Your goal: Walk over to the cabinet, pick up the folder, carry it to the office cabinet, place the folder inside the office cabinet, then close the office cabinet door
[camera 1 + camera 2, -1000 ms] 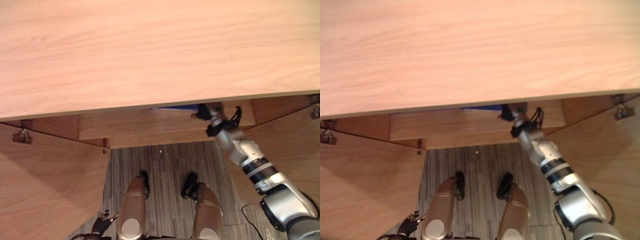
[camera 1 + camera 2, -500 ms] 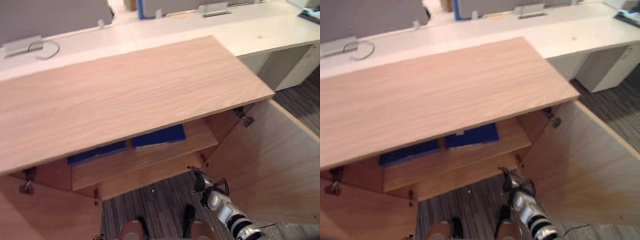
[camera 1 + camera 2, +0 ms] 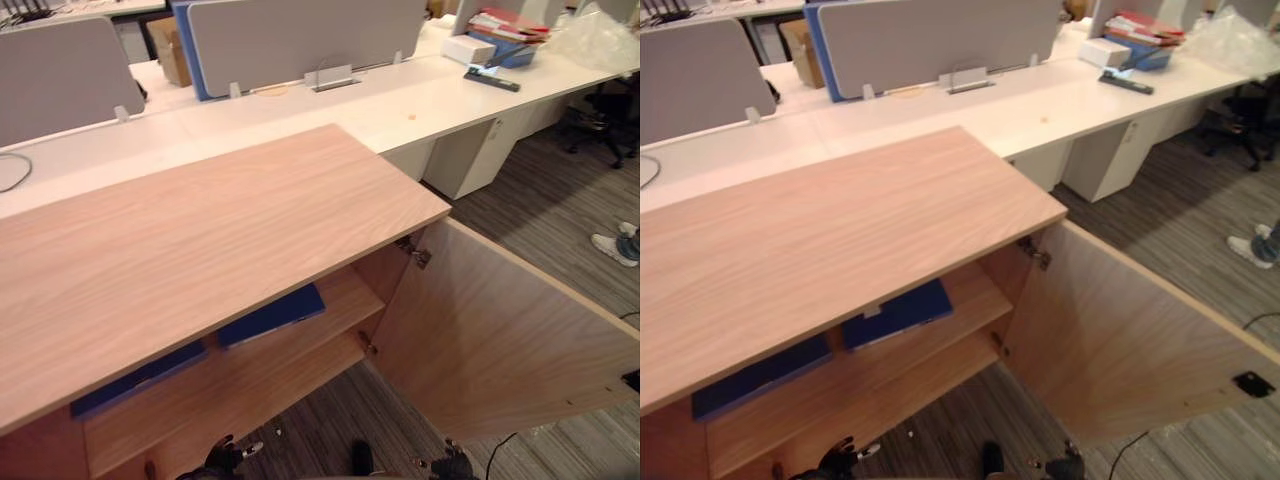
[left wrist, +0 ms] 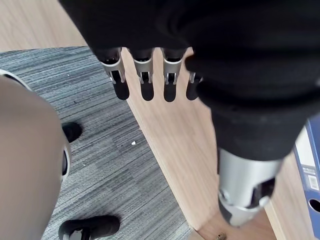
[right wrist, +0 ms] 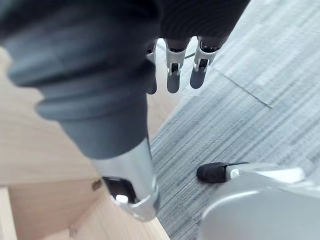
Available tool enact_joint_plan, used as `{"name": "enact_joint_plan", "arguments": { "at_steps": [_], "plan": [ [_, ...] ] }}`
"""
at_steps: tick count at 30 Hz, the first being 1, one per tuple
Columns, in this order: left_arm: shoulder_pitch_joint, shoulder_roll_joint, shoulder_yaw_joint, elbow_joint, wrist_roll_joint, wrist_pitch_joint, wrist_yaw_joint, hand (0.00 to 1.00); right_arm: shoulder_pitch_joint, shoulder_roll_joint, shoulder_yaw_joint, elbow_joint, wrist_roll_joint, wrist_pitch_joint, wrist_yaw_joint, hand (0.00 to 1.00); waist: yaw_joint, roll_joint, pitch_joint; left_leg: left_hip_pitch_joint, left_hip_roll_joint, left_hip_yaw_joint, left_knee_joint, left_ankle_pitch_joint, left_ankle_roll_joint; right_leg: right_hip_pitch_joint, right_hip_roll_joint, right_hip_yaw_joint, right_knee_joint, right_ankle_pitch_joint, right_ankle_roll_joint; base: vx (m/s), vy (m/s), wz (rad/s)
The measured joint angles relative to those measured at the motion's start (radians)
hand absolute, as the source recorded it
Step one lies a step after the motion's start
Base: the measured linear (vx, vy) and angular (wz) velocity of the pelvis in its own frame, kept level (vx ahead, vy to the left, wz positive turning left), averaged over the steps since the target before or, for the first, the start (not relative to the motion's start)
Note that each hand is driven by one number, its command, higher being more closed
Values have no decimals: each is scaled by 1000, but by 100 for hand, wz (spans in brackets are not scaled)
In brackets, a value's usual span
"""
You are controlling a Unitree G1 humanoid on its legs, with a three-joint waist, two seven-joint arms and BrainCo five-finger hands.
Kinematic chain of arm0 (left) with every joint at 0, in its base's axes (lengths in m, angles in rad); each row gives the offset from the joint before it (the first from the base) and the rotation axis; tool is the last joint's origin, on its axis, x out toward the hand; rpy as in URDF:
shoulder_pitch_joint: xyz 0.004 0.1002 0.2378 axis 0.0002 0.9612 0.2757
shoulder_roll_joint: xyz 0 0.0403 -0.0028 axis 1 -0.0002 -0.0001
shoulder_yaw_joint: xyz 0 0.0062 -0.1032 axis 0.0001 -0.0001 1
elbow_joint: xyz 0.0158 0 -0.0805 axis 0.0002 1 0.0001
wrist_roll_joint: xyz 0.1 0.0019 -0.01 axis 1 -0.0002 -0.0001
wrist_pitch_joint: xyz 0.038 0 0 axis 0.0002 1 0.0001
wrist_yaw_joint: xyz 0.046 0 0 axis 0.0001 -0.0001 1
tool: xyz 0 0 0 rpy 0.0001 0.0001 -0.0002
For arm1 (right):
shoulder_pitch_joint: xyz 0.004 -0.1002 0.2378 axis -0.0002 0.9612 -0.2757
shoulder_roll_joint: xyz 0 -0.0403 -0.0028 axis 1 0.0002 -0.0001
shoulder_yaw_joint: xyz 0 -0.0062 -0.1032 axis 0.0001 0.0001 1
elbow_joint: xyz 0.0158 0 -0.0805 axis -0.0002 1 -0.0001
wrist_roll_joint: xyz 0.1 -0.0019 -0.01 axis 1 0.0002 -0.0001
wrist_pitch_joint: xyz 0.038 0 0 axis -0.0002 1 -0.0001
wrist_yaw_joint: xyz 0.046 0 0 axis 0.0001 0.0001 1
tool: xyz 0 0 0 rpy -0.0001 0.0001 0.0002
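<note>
Two blue folders lie flat on the shelf of the open wooden cabinet (image 3: 200, 240): one folder (image 3: 272, 315) under the middle of the top, the other folder (image 3: 140, 378) further left. My left hand (image 4: 142, 75) hangs low in front of the cabinet with straight fingers and holds nothing; a blue folder edge (image 4: 307, 165) shows past it. My right hand (image 5: 172, 70) hangs over the carpet beside the door, fingers straight and empty. Both hands sit at the bottom edge of the head views, the left hand (image 3: 222, 458) and the right hand (image 3: 452, 465).
The cabinet's right door (image 3: 500, 340) stands wide open toward me. Behind the cabinet runs a long white desk (image 3: 420, 95) with grey partition screens (image 3: 300, 40), boxes and papers. A person's shoe (image 3: 612, 247) rests on the carpet at the far right.
The camera has lifted, so the whole picture shifted to take in the cabinet top and desks. My right hand came out from under the cabinet top by the folder and dropped low.
</note>
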Motion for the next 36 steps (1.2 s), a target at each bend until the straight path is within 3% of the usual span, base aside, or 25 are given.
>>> {"name": "enact_joint_plan", "arguments": {
  "at_steps": [5, 11, 24, 26, 27, 28, 29, 36],
  "plan": [
    [5, -12, 25, 30, 14, 15, 1, 0, 31, 43, -162, 56, 248, -3, -5, 0, -5, 2, -33, 53, 7, 62, -32, -10, -17, 15, 28, 56, -17, 1, -3, 31, -2, -34],
    [6, -9, 40, 66, 35, 25, 1, 0, 43, 67, -236, 102, 368, -7, -1, 0, -18, 4, -45, 75, 5, 92, -33, -21, -27, 17, 36, 86, -18, 1, -3, 17, 14, -19],
    [-3, -8, 64, 65, 3, 24, 22, 0, 37, 72, -269, 126, 386, -15, 5, 0, -14, 0, -18, 65, 20, 31, 25, -35, -30, 41, 31, 56, -24, -7, -9, -17, -19, 7],
    [-3, -15, 106, 60, -8, 19, 27, 0, 30, 69, -247, 115, 385, -24, 5, 0, -13, 1, -3, 23, 17, -120, 95, -52, -5, 38, 31, 85, -18, -8, -13, -31, -38, -25],
    [-3, -25, 132, 56, -16, 14, 32, 0, 21, 60, -221, 114, 383, -26, 4, 0, -10, 1, 10, 0, 2, -247, 112, -70, 9, 28, 32, 103, -17, -6, -14, -63, 19, -47],
    [-3, -40, 148, 56, -24, 10, 33, 0, 14, 50, -214, 113, 378, -26, 5, 0, 6, 15, 13, -1, -9, -355, 96, -100, 2, 11, 38, 122, -17, 2, -18, -82, 55, -49],
    [-3, -46, 153, 54, -27, 6, 33, 0, 9, 45, -214, 113, 375, -26, 5, 0, 12, 21, 15, 3, -11, -382, 85, -116, -12, 5, 44, 129, -18, 5, -20, -91, 92, -43],
    [0, -53, 177, 16, 2, -1, 32, 0, 7, 71, -149, -50, 346, -24, 5, 0, 17, 27, 40, 18, -29, -260, 109, -138, 7, -63, 33, 146, 65, 8, -26, -51, 73, -45]
  ]
}}
